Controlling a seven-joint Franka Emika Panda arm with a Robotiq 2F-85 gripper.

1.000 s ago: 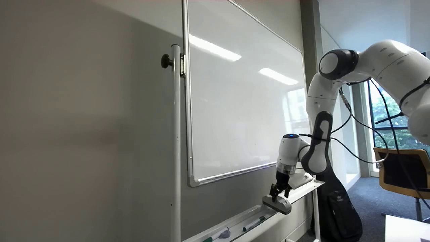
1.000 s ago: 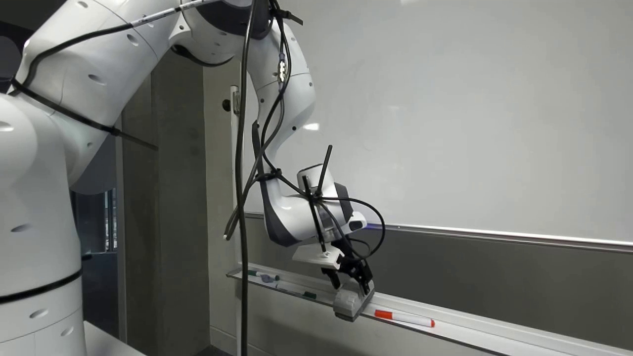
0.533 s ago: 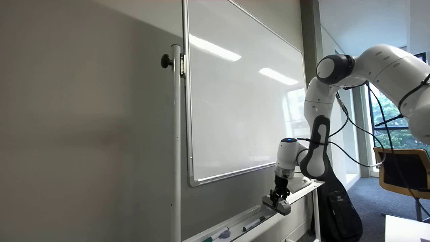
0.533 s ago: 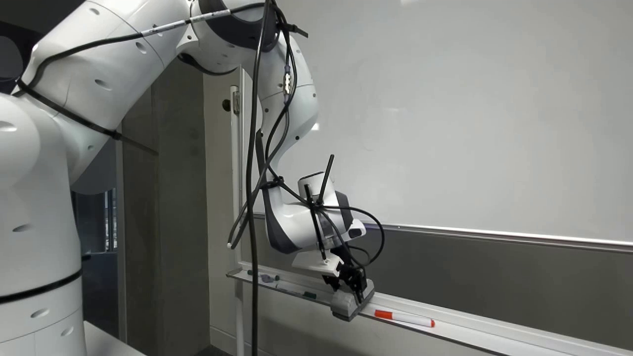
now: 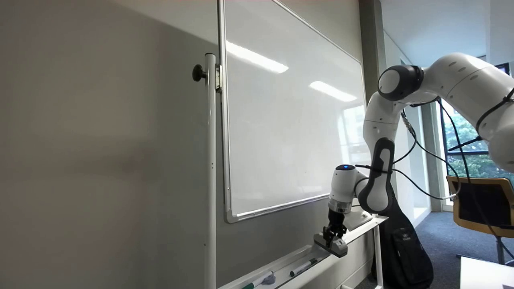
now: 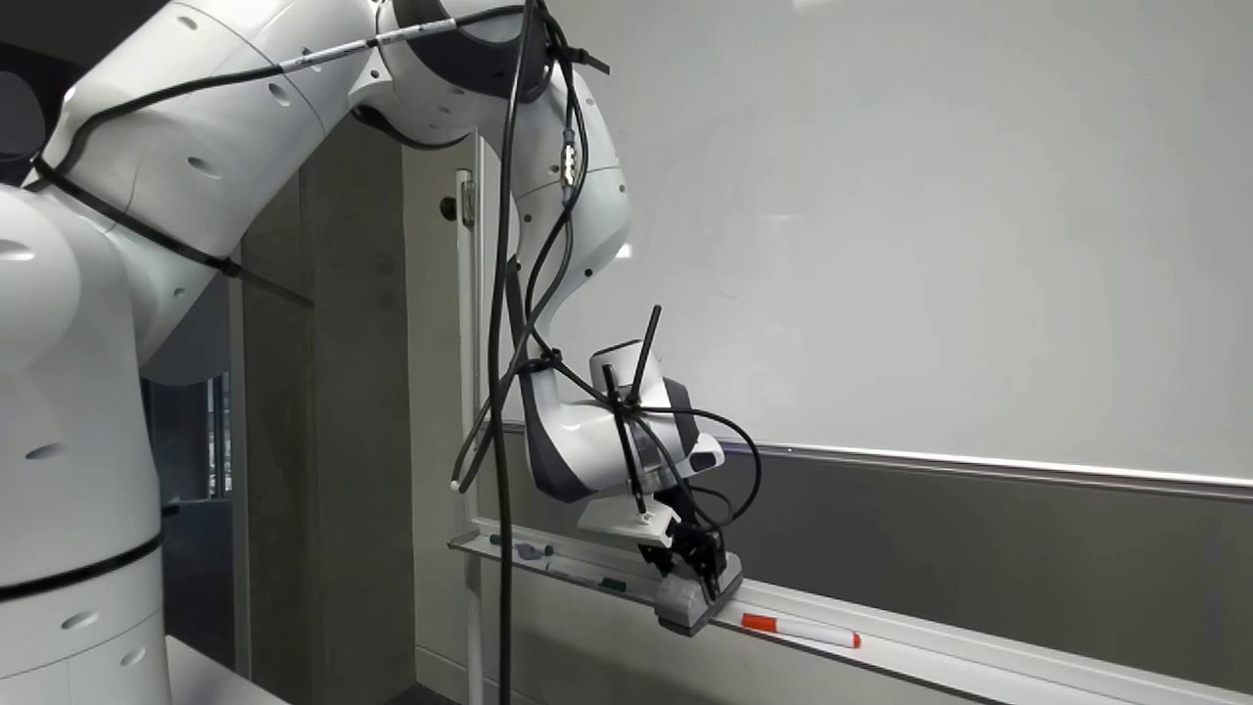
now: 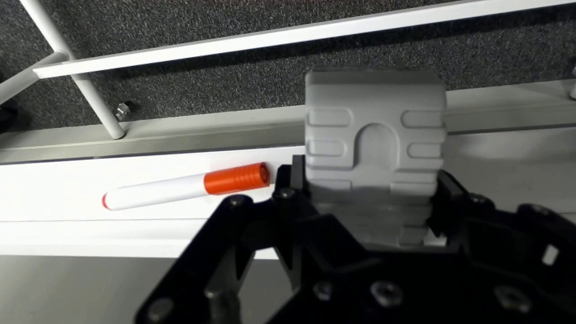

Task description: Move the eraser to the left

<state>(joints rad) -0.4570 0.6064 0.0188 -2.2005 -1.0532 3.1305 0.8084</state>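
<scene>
The eraser (image 7: 378, 103), a pale grey ribbed block with a darker underside, lies crosswise on the white tray (image 6: 940, 668) under the whiteboard, one end jutting past the tray's front edge. My gripper (image 7: 370, 176) is shut on it, with a black finger pressed to each long side in the wrist view. Both exterior views show the gripper (image 5: 335, 237) down over the eraser (image 5: 341, 249), pointing downward. The eraser's wall-side end is hidden behind the gripper body in the wrist view.
An orange-capped marker (image 7: 157, 191) lies on the tray close beside one finger. On the eraser's opposite side are a green-ended marker (image 5: 303, 267) and another marker (image 5: 257, 281) beside a small greyish lump (image 5: 269, 278). The whiteboard's lower rim (image 6: 979, 466) runs above the tray.
My gripper has come down onto the eraser and its fingers have shut on the sides. The eraser has barely shifted. Over the last half second nothing visibly moves.
</scene>
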